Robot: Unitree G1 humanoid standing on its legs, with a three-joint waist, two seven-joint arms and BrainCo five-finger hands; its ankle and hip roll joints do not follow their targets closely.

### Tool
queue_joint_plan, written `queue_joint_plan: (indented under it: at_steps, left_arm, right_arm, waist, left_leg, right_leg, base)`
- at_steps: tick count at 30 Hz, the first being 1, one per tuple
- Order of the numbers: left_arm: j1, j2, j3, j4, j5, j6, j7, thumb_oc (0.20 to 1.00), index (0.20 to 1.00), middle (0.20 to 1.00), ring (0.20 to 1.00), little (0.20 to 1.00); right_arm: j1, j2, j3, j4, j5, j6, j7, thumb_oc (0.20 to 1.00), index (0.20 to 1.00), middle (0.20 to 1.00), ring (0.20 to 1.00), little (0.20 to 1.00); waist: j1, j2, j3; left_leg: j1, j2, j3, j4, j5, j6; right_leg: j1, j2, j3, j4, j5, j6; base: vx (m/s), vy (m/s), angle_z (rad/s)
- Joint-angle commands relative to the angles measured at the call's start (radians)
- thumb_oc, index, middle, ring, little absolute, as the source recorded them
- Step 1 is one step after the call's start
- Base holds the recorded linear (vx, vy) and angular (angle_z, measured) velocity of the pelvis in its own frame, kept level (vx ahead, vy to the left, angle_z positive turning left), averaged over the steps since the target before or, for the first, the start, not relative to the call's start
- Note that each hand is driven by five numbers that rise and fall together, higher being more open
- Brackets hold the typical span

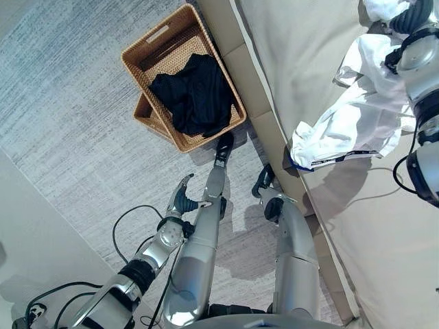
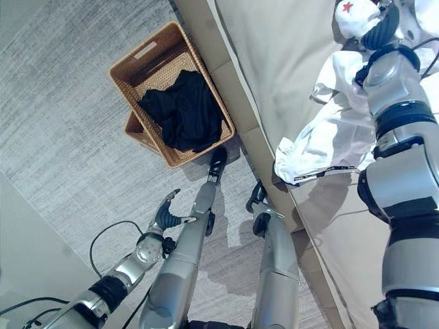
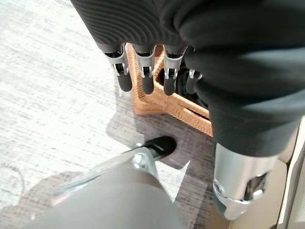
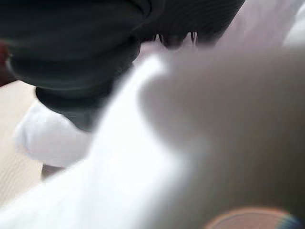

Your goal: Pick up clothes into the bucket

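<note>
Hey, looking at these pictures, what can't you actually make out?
- Right hand: fingers buried in the white garment, both eye views; grip unreadable.
- Right wrist view: blurred white cloth close up hides the fingers.
- Wicker basket: floor partly hidden under black clothes.
- Left hand: open, idle.

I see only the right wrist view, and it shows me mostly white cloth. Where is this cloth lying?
Observer: The white garment lies on the beige bed, near its edge, with the right robot hand at its far part.
Operator: Where is the basket?
Observer: The wicker basket stands on the floor beside the bed, with a black garment inside.
Operator: And the other hand?
Observer: The left robot hand hangs open above the floor, near the basket.
</note>
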Motion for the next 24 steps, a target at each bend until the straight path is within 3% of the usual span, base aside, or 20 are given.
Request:
queue_joint_plan:
  at_steps: [1,2,3,4,13,20,24]
  left_arm:
    - [-0.026,-0.031,-0.015,-0.005,-0.017,-0.018,0.040,1.000,1.000,1.000,1.000,1.000]
    - [-0.040,-0.023,-0.008,-0.011,-0.014,-0.020,0.047,1.000,1.000,1.000,1.000,1.000]
    - [-0.030,-0.026,-0.011,-0.009,-0.014,-0.019,0.047,1.000,1.000,1.000,1.000,1.000]
    - [-0.038,-0.020,-0.008,-0.013,-0.007,-0.023,0.055,1.000,1.000,1.000,1.000,1.000]
    - [-0.030,-0.015,0.007,0.039,0.019,-0.033,0.083,1.000,1.000,1.000,1.000,1.000]
    - [0.014,-0.011,0.049,0.039,0.034,-0.050,0.077,1.000,1.000,1.000,1.000,1.000]
    - [0.044,0.008,0.077,-0.014,0.031,-0.064,0.068,1.000,1.000,1.000,1.000,1.000]
  right_arm:
    - [0.024,-0.083,0.052,0.011,0.073,0.009,-0.064,0.200,0.200,0.200,0.200,0.200]
    - [-0.001,-0.094,0.054,-0.021,0.087,0.000,-0.083,0.200,0.200,0.200,0.200,0.200]
    - [0.009,-0.091,0.057,-0.020,0.087,0.000,-0.083,0.200,0.200,0.200,0.200,0.200]
    - [-0.015,-0.102,0.070,-0.066,0.094,-0.012,-0.111,0.200,0.200,0.200,0.200,0.200]
    - [-0.076,-0.138,0.058,-0.323,0.123,-0.066,-0.269,0.200,0.200,0.200,0.200,0.200]
    - [-0.024,-0.195,-0.072,-0.632,0.036,-0.084,-0.426,0.200,0.200,0.200,0.200,0.200]
    - [-0.009,-0.205,-0.106,-0.719,-0.031,-0.073,-0.452,0.200,0.200,0.200,0.200,0.200]
  waist:
    - [-0.046,0.038,0.019]
    - [-0.051,0.032,0.019]
    - [-0.052,0.030,0.019]
    - [-0.062,0.019,0.019]
    - [-0.109,-0.029,0.019]
    - [-0.136,-0.045,0.019]
    - [-0.139,-0.049,0.019]
  left_leg:
    - [0.055,0.019,0.007,0.139,-0.199,0.002]
    - [0.027,0.020,0.013,0.137,-0.167,0.004]
    - [0.056,0.021,0.012,0.140,-0.198,0.001]
    - [0.035,0.023,0.021,0.141,-0.171,0.002]
    - [0.108,0.031,0.040,0.155,-0.186,-0.002]
    - [0.266,0.032,0.065,0.175,-0.222,-0.002]
    - [0.350,0.037,0.084,0.170,-0.231,0.002]
  right_leg:
    - [0.085,-0.053,0.066,-0.224,0.182,0.127]
    - [0.064,-0.054,0.057,-0.240,0.218,0.119]
    - [0.087,-0.052,0.069,-0.229,0.187,0.128]
    - [0.073,-0.052,0.062,-0.246,0.221,0.121]
    - [0.152,-0.041,0.084,-0.268,0.232,0.123]
    - [0.312,-0.030,0.105,-0.287,0.229,0.119]
    - [0.398,-0.017,0.117,-0.329,0.247,0.120]
  base:
    - [-0.10,0.039,-0.02]
    - [0.00,0.000,0.00]
    - [-0.10,0.042,-0.03]
    - [-0.04,0.010,-0.06]
    - [-0.05,0.007,-0.07]
    - [-0.05,-0.002,-0.10]
    - [-0.02,0.034,-0.22]
